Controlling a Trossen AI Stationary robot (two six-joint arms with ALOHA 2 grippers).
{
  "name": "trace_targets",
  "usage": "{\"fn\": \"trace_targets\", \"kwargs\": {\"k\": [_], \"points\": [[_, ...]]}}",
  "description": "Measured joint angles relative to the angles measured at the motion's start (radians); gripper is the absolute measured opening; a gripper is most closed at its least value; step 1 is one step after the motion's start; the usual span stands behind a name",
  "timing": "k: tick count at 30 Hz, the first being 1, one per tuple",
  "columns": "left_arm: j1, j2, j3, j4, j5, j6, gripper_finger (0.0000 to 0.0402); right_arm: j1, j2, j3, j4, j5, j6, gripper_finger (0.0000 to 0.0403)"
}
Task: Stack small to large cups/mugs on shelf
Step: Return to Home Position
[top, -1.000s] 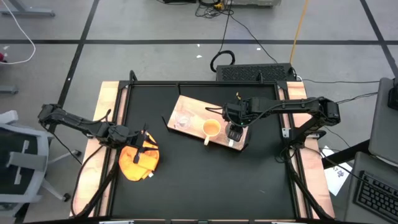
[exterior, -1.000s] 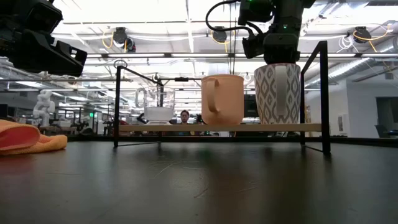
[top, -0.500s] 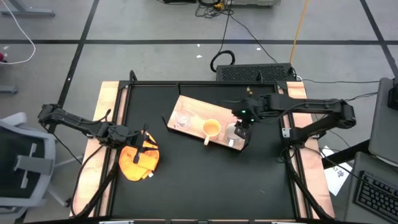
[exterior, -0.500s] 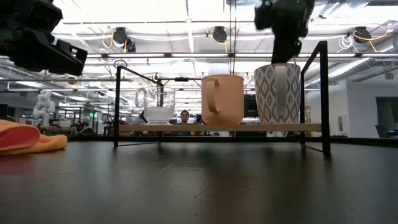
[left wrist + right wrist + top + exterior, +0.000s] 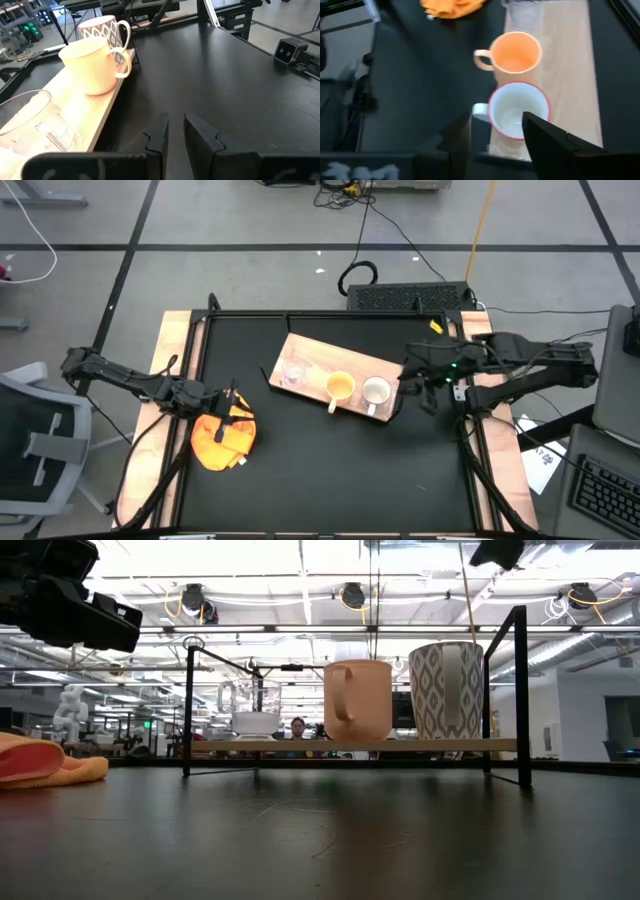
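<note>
The light-wood shelf [image 5: 318,360] lies slantwise on the black table and rests on a thin black frame [image 5: 300,745]. Three vessels stand upright on it in a row: the clear glass cup [image 5: 294,370], the yellow-orange mug [image 5: 340,387] and the white mug [image 5: 376,391], which shows a grey pattern in the low view [image 5: 445,690]. My right gripper [image 5: 496,120] is open. It hangs above and to the right of the white mug [image 5: 519,111], near the shelf's right end [image 5: 412,375]. My left gripper [image 5: 176,131] hovers over the orange cloth, its fingers nearly together.
An orange cloth [image 5: 222,435] lies bunched near the table's left edge, under my left arm. The shelf frame's black posts [image 5: 520,690] rise above the board. Bare black tabletop stretches along the near side. A person [image 5: 297,727] shows far off in the room.
My right gripper has come off the white mug's rim, risen, and drawn back toward the table's right edge. The white mug has stayed upright on the shelf beside the yellow-orange mug.
</note>
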Motion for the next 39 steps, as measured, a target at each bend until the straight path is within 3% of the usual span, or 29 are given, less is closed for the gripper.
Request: {"fn": "trace_targets", "kwargs": {"k": [5, 10, 12, 26, 39], "points": [[0.000, 0.000, 0.000, 0.010, -0.014, -0.007, 0.0059, 0.076, -0.069, -0.050, 0.021, 0.011, -0.039, 0.0114], [0.000, 0.000, 0.000, 0.021, -0.026, -0.013, 0.0009, 0.154, -0.167, -0.172, 0.096, 0.056, -0.069, 0.0035], [0.000, 0.000, 0.000, 0.021, -0.027, -0.009, 0.0007, 0.169, -0.210, -0.228, 0.153, 0.056, -0.092, 0.0009], [0.000, 0.000, 0.000, 0.093, -0.027, 0.005, 0.0001, 0.194, -0.476, -0.534, 0.419, 0.061, -0.135, 0.0000], [-0.002, 0.000, 0.000, 0.099, -0.027, -0.002, 0.0001, 0.225, -0.518, -0.771, 0.723, 0.050, -0.135, 0.0000]]}}
